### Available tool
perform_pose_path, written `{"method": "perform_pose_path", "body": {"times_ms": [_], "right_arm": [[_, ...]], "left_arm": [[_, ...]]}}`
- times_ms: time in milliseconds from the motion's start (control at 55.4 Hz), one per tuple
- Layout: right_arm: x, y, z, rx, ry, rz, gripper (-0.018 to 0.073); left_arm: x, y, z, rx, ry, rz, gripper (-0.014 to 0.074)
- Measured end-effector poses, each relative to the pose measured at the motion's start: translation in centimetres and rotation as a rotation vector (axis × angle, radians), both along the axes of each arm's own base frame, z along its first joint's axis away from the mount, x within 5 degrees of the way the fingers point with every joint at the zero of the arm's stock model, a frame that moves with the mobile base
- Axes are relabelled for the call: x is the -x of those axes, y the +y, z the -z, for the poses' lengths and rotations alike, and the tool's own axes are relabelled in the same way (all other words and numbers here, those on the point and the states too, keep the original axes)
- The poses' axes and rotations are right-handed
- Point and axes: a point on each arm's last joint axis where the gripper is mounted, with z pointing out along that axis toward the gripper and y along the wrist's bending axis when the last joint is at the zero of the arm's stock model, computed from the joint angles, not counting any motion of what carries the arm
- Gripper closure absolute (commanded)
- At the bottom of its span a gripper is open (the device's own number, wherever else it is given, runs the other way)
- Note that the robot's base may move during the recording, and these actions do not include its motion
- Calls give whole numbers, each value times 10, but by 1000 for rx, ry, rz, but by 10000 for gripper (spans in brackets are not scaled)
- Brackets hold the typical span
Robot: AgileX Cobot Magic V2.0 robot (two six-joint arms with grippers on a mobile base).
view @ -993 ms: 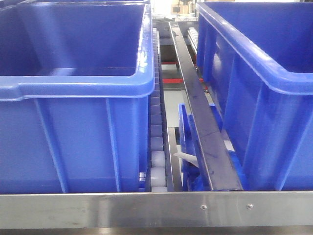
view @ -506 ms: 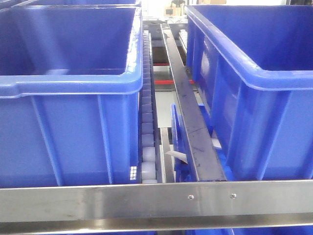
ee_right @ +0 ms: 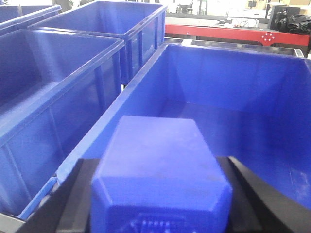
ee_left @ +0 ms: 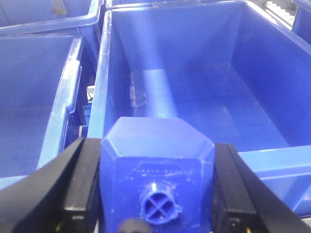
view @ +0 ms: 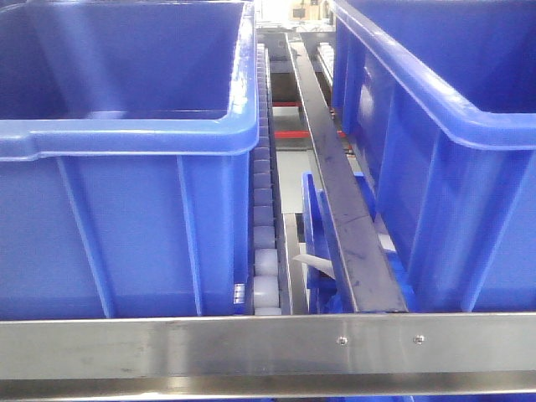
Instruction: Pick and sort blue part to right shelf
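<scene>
**Parts Held While Framing Shifts**

The right shelf (view: 251, 345) rail is seen slightly further right than half a second ago; alignment is judged unfinished. The blue part (ee_left: 158, 155) is clamped in the left gripper (ee_left: 158, 182) above a bin (ee_left: 272, 154), neck toward the camera, long axis running away along the bin. A second blue part (ee_right: 160, 160) is clamped in the right gripper (ee_right: 160, 196).

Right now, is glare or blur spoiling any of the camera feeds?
Front view: fairly sharp, with glare along the steel front rail and the left bin's rim. Left wrist view: the blue part is close and slightly soft; a pale reflected streak runs down inside the bin ahead. Right wrist view: the second blue part is blurred in the foreground; the background up top is washed out.
</scene>
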Motion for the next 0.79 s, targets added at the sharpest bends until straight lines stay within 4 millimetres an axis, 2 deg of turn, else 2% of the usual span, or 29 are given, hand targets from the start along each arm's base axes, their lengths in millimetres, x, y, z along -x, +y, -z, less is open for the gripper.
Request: {"method": "perform_pose_path", "body": {"times_ms": [795], "right_arm": [[0, 0, 0, 0, 0, 0, 354]], "left_arm": [[0, 0, 0, 0, 0, 0, 239]]}}
